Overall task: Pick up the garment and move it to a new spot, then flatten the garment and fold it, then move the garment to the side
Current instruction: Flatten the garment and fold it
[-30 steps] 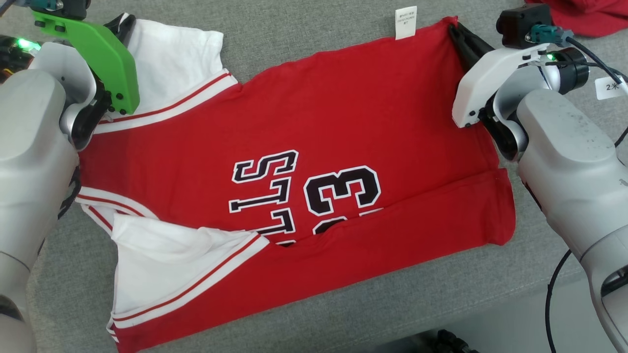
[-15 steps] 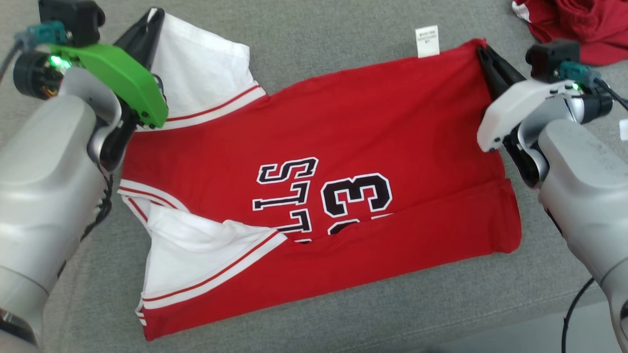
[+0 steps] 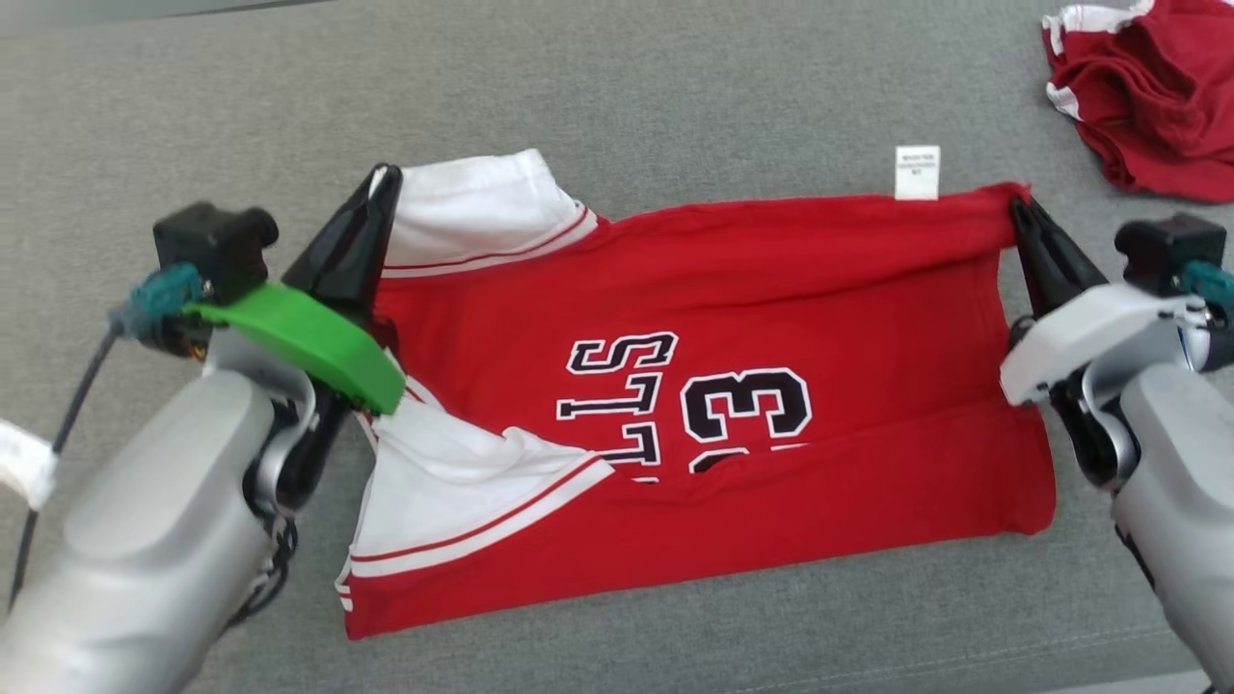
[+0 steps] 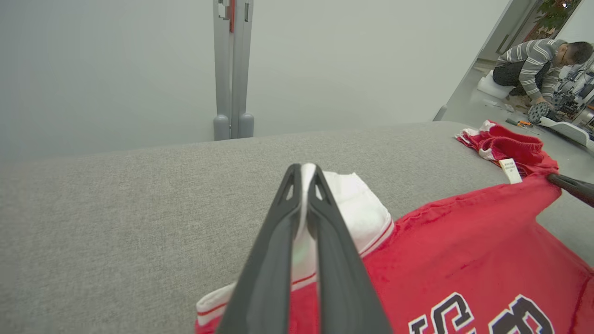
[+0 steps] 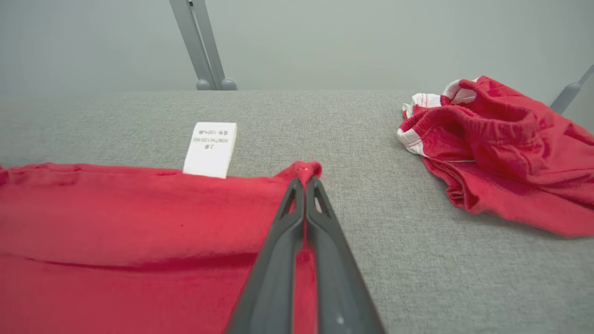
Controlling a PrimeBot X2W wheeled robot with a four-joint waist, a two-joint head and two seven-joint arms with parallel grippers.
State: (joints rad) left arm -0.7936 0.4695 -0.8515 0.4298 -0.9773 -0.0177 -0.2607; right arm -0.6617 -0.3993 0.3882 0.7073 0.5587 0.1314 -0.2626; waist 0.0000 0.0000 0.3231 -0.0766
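The left claw (image 3: 384, 176) is clamped tight on the far white sleeve (image 3: 472, 207) of the garment (image 3: 771, 289), its two dark fingers pressed together with a sliver of white cloth caught between the tips. The right claw (image 3: 1018, 204) is closed the same way on the opposite far corner of the red hem, and a small nub of red cloth pokes out just past its tips.

The garment, a red jersey with white red-striped sleeves, stretches between the two claws and lies spread on the grey tabletop (image 3: 627, 96). On the robot's side of the claws, its near edge is folded up over the body and covers the lower part of the black-and-white lettering (image 3: 684, 405). A second white sleeve lies rumpled there, just nearer than the left claw. The far edge runs taut from one claw to the other, raised off the tabletop.

Just left of the right claw's tips, a white care label (image 5: 210, 148) sticks out from the far edge, clear of the tabletop. Further off, beyond the right claw and to its right, a crumpled heap of red and white cloth (image 5: 501, 148) lies apart from the garment. Past the tabletop's far edge a grey metal post (image 4: 232, 69) stands against a pale wall. In the left wrist view, a person (image 4: 533, 69) in a striped top crouches on the floor far off to the right.
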